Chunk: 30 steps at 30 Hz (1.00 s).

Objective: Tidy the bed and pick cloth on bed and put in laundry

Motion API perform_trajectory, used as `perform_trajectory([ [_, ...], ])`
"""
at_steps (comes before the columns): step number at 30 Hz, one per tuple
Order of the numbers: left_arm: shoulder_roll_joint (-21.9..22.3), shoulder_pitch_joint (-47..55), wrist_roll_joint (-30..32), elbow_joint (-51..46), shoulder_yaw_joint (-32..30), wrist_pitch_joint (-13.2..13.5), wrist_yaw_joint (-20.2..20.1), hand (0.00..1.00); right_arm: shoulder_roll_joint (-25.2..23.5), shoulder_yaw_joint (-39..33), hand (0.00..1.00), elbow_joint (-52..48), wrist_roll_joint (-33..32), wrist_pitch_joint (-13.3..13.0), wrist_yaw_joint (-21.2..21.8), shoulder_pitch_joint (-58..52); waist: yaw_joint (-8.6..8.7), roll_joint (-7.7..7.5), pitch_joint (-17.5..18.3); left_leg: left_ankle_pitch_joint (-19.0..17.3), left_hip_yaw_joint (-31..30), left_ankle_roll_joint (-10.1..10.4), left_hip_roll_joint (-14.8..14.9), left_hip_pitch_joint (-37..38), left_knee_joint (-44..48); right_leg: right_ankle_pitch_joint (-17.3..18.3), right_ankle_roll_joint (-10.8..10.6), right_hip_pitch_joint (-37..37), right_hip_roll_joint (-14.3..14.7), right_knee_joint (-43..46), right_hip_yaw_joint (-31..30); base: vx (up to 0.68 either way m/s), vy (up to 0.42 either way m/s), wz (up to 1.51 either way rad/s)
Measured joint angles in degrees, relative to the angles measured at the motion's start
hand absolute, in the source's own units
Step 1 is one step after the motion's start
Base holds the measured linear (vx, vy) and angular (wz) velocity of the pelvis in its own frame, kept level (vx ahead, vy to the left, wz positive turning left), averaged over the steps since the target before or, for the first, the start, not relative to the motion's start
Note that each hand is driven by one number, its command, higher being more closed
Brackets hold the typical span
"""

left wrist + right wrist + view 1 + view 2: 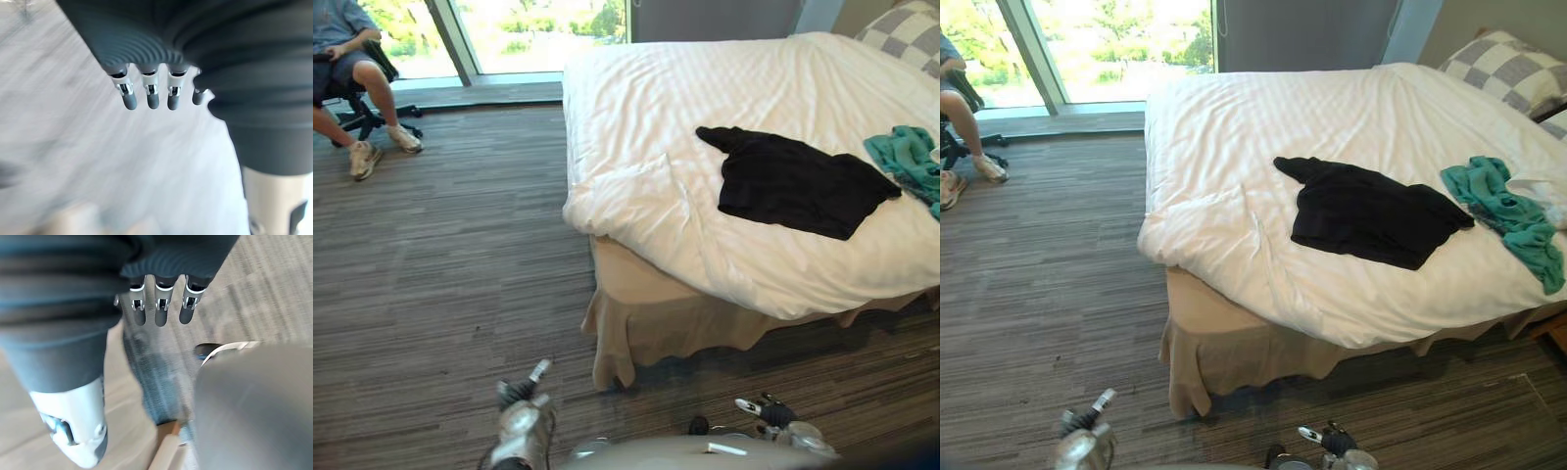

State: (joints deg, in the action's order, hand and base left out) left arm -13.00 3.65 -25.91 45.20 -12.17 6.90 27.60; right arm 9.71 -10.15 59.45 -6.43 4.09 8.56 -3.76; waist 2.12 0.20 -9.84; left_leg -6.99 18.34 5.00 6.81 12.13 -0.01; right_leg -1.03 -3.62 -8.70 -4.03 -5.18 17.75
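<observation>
Black cloth (pixel 1371 217) lies spread flat on the duvet (pixel 1234 196), close to the bed's (pixel 1234 362) near side. Teal cloth (pixel 1508 211) is bunched just beside it, toward the pillow (pixel 1508 69). Left hand (pixel 152 95) and right hand (pixel 161 311) hang low over the floor (pixel 431 274), fingers relaxed, grasping nothing, well apart from both cloths. Judgement: the approach comes first. Recommended: close on the bed's side, reach for the black cloth's nearest fold, and gather cloth alone, not duvet. Person (pixel 352 59) sits well apart.
</observation>
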Motion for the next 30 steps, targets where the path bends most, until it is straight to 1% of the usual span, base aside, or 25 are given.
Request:
perform_trajectory([
  [2, -5.53, -0.7, 2.45, -4.92, -4.79, 2.59, 3.03, 0.0, 3.08, -2.18, 0.0, 0.0, -0.03, 0.73, 2.03, -0.69, 0.04, 1.07, 0.04, 0.63, -0.39, 0.14, 0.0, -0.41, -0.66, -0.18, 0.03, 0.2, 0.05, -0.21, 0.6, 0.03, -0.028, 0.13],
  [3, -6.73, -0.83, 3.16, -6.27, -5.63, 3.13, 3.72, 0.0, 3.69, -2.79, 0.0, 0.0, -0.04, 1.01, 2.52, -0.74, 0.08, 1.26, 0.14, 0.83, -0.51, 0.17, -0.03, -0.38, -1.02, -0.22, 0.03, 0.27, 0.08, -0.23, 0.81, 0.05, -0.012, 0.12],
  [5, -10.85, -3.41, 6.27, -10.89, -7.8, 4.78, 4.56, 0.0, 5.36, -3.3, 0.0, -0.1, -0.09, 1.36, 3.78, -0.86, -0.02, 1.57, 0.51, 1.09, -1.56, 0.26, -0.03, -0.39, -1.81, -0.22, -0.01, 0.26, 0.16, -0.27, 1.86, 0.06, -0.006, 0.22],
  [7, -13.42, -5.55, 9.83, -14.65, -8.27, 5.19, 4.31, 0.0, 5.4, -3.95, 0.0, -0.54, -0.27, 1.47, 4.7, -0.62, -0.28, 1.54, 0.52, 1.11, -1.73, 0.3, -0.03, -0.46, -1.98, -0.25, -0.06, 0.32, 0.18, -0.3, 2.01, 0.07, 0.013, 0.14],
  [10, -16.27, -9.32, 15.43, -21.78, -7.91, 5.15, 2.86, 0.0, 4.84, -4.1, 0.0, -2.37, -1.46, 1.72, 4.86, -0.25, -0.89, 1.57, 0.54, 1.11, -1.63, 0.3, -0.24, -0.45, -2.0, -0.58, -0.54, 0.32, 0.03, -0.33, 2.01, 0.04, 0.025, 0.03],
  [12, -18.99, -12.04, 18.86, -25.28, -5.9, 5.1, 1.04, 0.0, 4.35, -4.13, 0.0, -2.3, -1.86, 1.82, 4.67, -0.33, -1.09, 1.69, 0.59, 1.11, -1.59, 0.31, -0.31, -0.45, -1.96, -1.2, -1.39, 0.31, -0.08, -0.33, 2.01, 0.04, 0.033, 0.01],
  [13, -20.87, -13.65, 20.92, -27.61, -4.5, 4.87, -0.71, 0.0, 3.99, -4.21, 0.0, -2.25, -1.96, 1.86, 4.28, -0.48, -1.01, 1.74, 0.63, 1.1, -1.51, 0.31, -0.53, -0.41, -1.93, -1.29, -1.4, 0.3, -0.28, -0.33, 2.0, 0.03, 0.033, -0.01],
  [14, -21.64, -14.47, 21.38, -28.74, -3.6, 4.85, -1.48, 0.0, 3.83, -4.3, 0.0, -2.18, -2.01, 1.94, 4.02, -0.53, -0.91, 1.78, 0.64, 1.1, -1.47, 0.31, -0.67, -0.4, -1.92, -1.39, -1.45, 0.31, -0.4, -0.34, 2.0, 0.02, 0.034, -0.03],
  [15, -22.62, -16.39, 23.68, -30.62, -1.92, 4.87, -3.42, 0.0, 3.64, -4.5, 0.0, -2.08, -2.34, 2.1, 3.34, -0.7, -0.66, 2.14, 0.69, 1.1, -1.39, 0.31, -0.87, -0.4, -1.85, -1.91, -2.08, 0.33, -0.68, -0.34, 1.97, 0.0, 0.039, -0.02],
  [16, -23.43, -18.18, 25.82, -31.41, -0.17, 5.14, -5.51, 0.0, 3.55, -4.59, 0.0, -2.0, -2.36, 2.11, 2.55, -0.75, -0.02, 2.62, 0.81, 1.1, -1.28, 0.31, -1.07, -0.37, -1.83, -2.43, -2.06, 0.35, -0.88, -0.34, 1.93, 0.0, 0.04, -0.03],
  [17, -23.99, -18.95, 26.91, -31.55, 0.81, 5.26, -6.65, 0.0, 3.41, -4.82, 0.0, -2.0, -2.36, 2.07, 2.22, -0.73, 0.23, 2.88, 0.88, 1.1, -1.15, 0.31, -1.23, -0.33, -1.83, -2.63, -2.26, 0.37, -1.03, -0.35, 1.9, -0.03, 0.054, -0.15],
  [18, -24.33, -20.4, 29.1, -31.53, 2.9, 6.34, -8.25, 0.0, 2.96, -5.14, 0.0, -1.87, -2.35, 1.91, 1.73, -0.74, 0.56, 3.26, 1.07, 1.1, -0.13, 0.31, -1.67, -0.34, -1.84, -3.11, -2.46, 0.84, -1.38, -0.36, 1.31, -0.03, 0.043, -0.24],
  [20, -24.31, -20.92, 30.16, -31.58, 4.86, 8.37, -9.04, 0.0, 2.26, -5.13, 0.0, -1.41, -2.34, 1.66, 1.23, -0.67, 0.65, 3.34, 1.14, 1.1, 0.53, 0.3, -2.19, -0.71, -1.83, -3.33, -2.49, 1.81, -1.8, -0.37, 0.35, -0.05, 0.026, -0.3],
  [21, -24.21, -21.09, 31.06, -31.59, 6.18, 9.4, -9.17, 0.0, 1.81, -5.11, 0.0, -1.05, -2.35, 1.66, 0.96, -0.68, 0.91, 3.35, 1.15, 1.1, 0.79, 0.3, -2.54, -1.33, -1.82, -3.35, -2.49, 2.45, -2.13, -0.37, 0.33, -0.05, -0.004, -0.2],
  [22, -23.87, -21.33, 32.4, -31.6, 8.29, 10.25, -9.37, 0.0, 1.27, -5.09, 0.0, -0.58, -2.35, 1.69, 0.27, -0.9, 1.53, 3.32, 1.12, 1.09, 0.95, 0.28, -2.91, -1.8, -1.86, -3.37, -2.46, 3.18, -2.23, -0.37, 0.32, -0.05, -0.02, -0.14],
  [24, -23.21, -22.23, 34.84, -31.61, 11.4, 10.29, -9.68, 0.0, 0.5, -5.08, 0.0, 0.24, -2.35, 1.73, -0.46, -1.15, 1.65, 3.33, 1.11, 1.09, 1.49, 0.26, -3.04, -2.4, -1.8, -4.05, -1.96, 4.17, -2.26, -0.37, 0.09, -0.03, -0.024, -0.17],
  [26, -22.59, -23.4, 37.97, -31.53, 14.39, 9.41, -9.82, 0.0, -0.39, -4.9, 0.0, 0.68, -2.35, 1.76, -1.4, -1.55, 2.13, 3.23, 1.06, 1.04, 1.68, 0.14, -3.11, -2.18, -1.75, -4.6, -1.84, 4.28, -2.16, -0.37, 0.0, -0.05, -0.027, -0.15],
  [27, -22.13, -23.91, 38.52, -31.52, 14.91, 9.14, -9.83, 0.0, -0.43, -4.89, 0.0, 0.71, -2.35, 1.76, -1.65, -1.68, 2.25, 3.29, 1.04, 0.99, 1.68, 0.05, -3.13, -2.21, -1.68, -4.76, -1.84, 4.31, -2.17, -0.38, -0.03, -0.07, -0.039, -0.05],
  [28, -21.29, -25.04, 39.17, -31.3, 15.85, 8.03, -9.78, 0.0, -0.43, -4.83, 0.0, 1.12, -2.34, 1.79, -2.1, -1.65, 2.52, 3.42, 0.96, 0.96, 1.71, 0.0, -3.18, -2.22, -1.66, -5.02, -1.76, 4.41, -2.17, -0.39, -0.39, -0.07, -0.03, -0.07],
  [30, -21.11, -26.22, 40.39, -29.9, 17.24, 6.21, -9.75, 0.0, -0.45, -4.23, 0.0, 1.14, -2.28, 1.81, -2.33, -1.58, 2.93, 3.55, 0.89, 0.91, 1.89, -0.1, -3.21, -2.27, -1.66, -5.42, -1.71, 4.75, -2.14, -0.5, -1.42, -0.1, -0.033, -0.11],
])
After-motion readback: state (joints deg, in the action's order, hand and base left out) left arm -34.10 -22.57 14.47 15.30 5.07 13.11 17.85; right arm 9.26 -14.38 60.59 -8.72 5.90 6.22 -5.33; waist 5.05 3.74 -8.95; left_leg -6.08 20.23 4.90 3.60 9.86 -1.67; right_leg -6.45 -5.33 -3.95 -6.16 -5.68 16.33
